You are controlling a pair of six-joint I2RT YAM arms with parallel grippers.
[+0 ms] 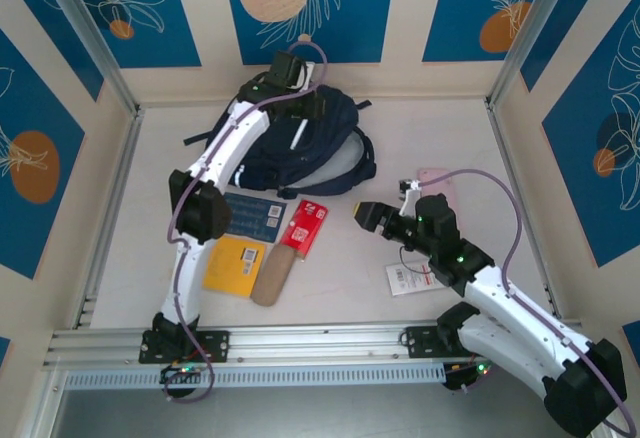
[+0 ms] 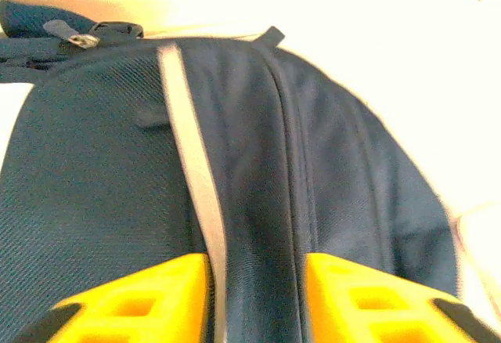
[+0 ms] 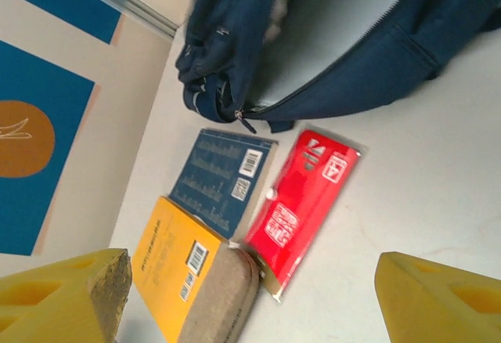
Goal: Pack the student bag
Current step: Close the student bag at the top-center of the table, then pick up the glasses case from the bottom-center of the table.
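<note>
Navy backpack lies far centre, mouth unzipped, ready for loading. Left gripper part-open astride top seam, probably steadying the bag. Right gripper wide, empty, facing red packet, likely next pick.

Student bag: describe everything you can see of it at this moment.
The student bag is a dark navy woven-fabric backpack with silver stripes, lying flat at the table's far side. Its main compartment is unzipped, showing a pale grey lining. Black straps trail off its left edge. The left arm reaches across it, and the left pincer stands open astride a seam on its top; contact cannot be told. A blue book lies just beside its near edge.
</note>
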